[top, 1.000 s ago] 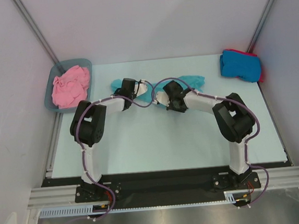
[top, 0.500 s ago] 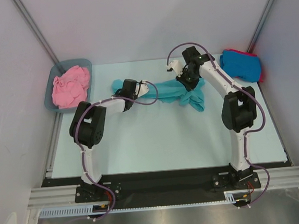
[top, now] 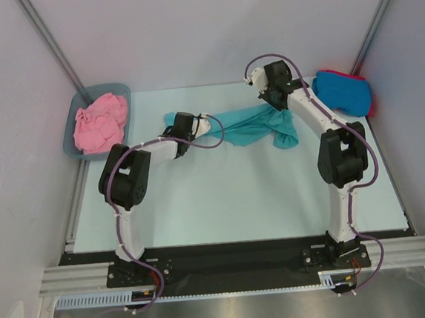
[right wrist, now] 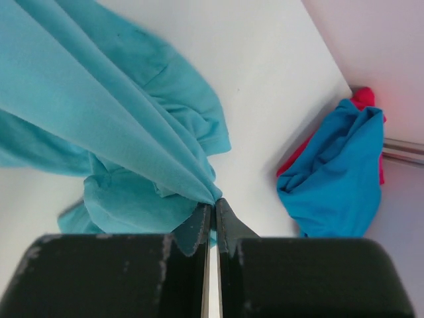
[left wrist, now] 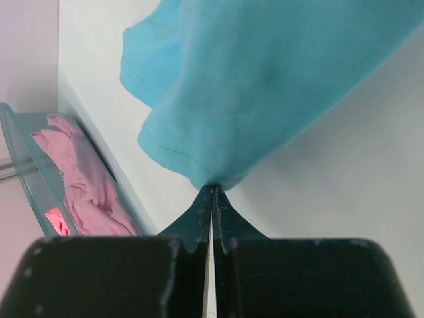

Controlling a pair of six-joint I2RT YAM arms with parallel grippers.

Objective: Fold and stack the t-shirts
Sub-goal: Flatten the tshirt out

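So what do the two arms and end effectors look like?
The left arm and right arm are white links with black joint housings, each trailed by a purple cable. The left end effector and right end effector have black tapered fingers on a scuffed black body.

table | right corner: blue t-shirt over red t-shirt | teal t-shirt partly resting

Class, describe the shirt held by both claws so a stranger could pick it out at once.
On the far half of the pale table, a soft teal cloth t-shirt stretches between the left claw and the right claw. It alone is teal and gripped: the crumpled pink shirt fills the grey-blue plastic tub at left, and the bright blue shirt lies at the far right corner.
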